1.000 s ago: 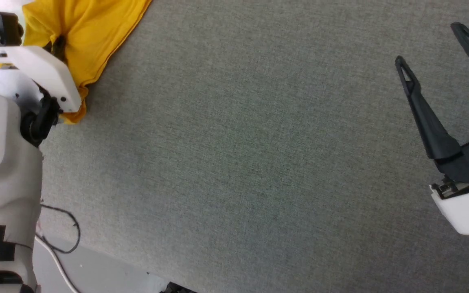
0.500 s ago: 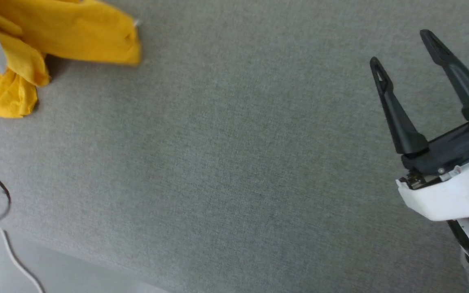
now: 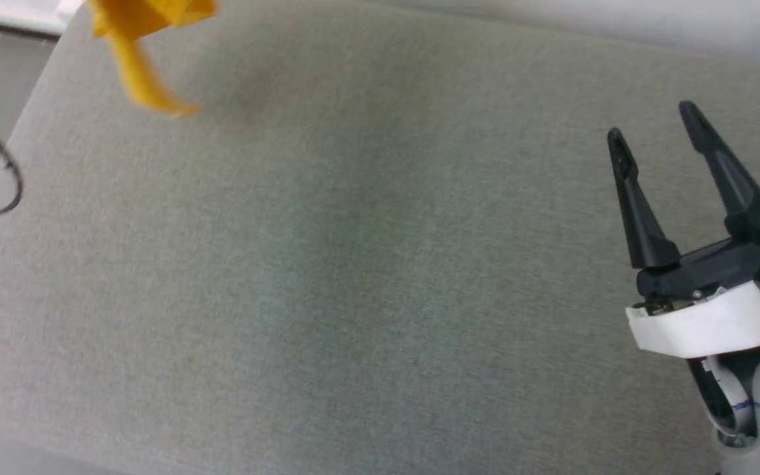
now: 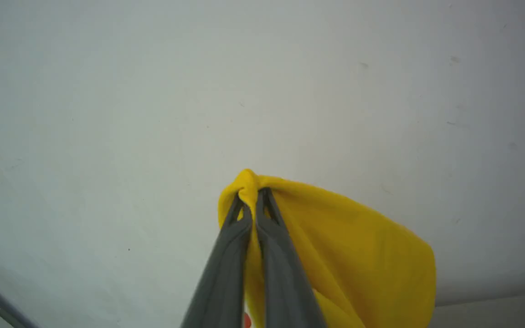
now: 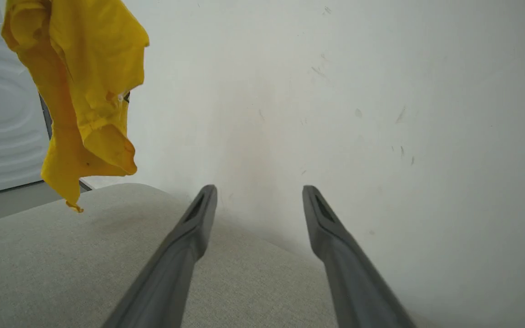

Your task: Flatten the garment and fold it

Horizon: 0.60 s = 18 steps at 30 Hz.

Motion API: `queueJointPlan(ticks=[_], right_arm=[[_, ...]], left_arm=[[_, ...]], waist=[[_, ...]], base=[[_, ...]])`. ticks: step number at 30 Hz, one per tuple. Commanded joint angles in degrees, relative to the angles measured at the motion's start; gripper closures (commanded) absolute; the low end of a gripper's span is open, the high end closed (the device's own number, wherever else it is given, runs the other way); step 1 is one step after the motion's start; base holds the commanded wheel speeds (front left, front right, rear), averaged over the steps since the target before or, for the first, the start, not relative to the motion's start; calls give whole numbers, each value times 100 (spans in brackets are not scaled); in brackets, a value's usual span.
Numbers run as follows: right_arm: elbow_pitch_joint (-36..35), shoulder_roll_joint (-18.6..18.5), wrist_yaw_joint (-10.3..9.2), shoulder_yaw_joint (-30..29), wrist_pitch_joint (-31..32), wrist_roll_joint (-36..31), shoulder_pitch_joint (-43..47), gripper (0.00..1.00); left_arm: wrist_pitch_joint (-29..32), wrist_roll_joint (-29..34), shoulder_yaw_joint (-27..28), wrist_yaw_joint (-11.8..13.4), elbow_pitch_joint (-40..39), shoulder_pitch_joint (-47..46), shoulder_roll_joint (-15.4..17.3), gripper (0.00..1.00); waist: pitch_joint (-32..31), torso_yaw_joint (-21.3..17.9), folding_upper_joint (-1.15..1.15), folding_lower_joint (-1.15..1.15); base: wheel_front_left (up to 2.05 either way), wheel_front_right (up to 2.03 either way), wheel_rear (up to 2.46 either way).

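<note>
We are pinching the yellow T-shirt (image 4: 344, 246) in our left gripper (image 4: 251, 198), fingers clamped on a bunch, and it is hanging lengthwise above the grey tabletop (image 3: 353, 264). Our right gripper (image 3: 650, 122), fingers apart, is sitting well to its right, probably needing a leftward reach.

The head view looks steeply down on the table (image 3: 353, 297). The right wrist view looks low across it toward a wall (image 5: 381, 114). The left wrist view sits close on the shirt (image 4: 358, 255), which all three share.
</note>
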Motion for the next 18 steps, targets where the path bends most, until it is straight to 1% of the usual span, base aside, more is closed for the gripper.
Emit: queueJointPlan(ticks=[1,5,9,10,11,14,18], right_arm=[[69,95,-11,-31,-99,-26,77,0],[236,292,-11,-104,-264,-37,156,0],[351,424,-11,-285,-388,-59,248,0],[351,424,-11,-285,-388,-59,248,0],[363,454,-11,-338,-413,-63,266,0],[347,526,-11,-543,-472,-89,322,0],[239,595,-11,-816,-507,-123,367,0]], left_arm=[[88,-96,-50,-38,-158,-241,-169,100],[372,-366,-167,-10,-450,-595,-646,100],[698,-591,-413,11,-610,-762,-1157,100],[698,-591,-413,11,-610,-762,-1157,100],[774,-625,-489,12,-631,-763,-1261,100],[958,-737,-713,41,-661,-646,-1582,100],[1085,-819,-1044,71,-686,-238,-1911,100]], waist=[[-454,-400,0,1],[-708,-672,0,1],[-882,-943,0,1],[-882,-943,0,1],[-914,-1025,0,1],[-967,-1242,0,1],[-937,-1527,0,1]], base=[[0,0,0],[0,0,0],[0,0,0],[0,0,0],[0,0,0],[0,0,0],[0,0,0]])
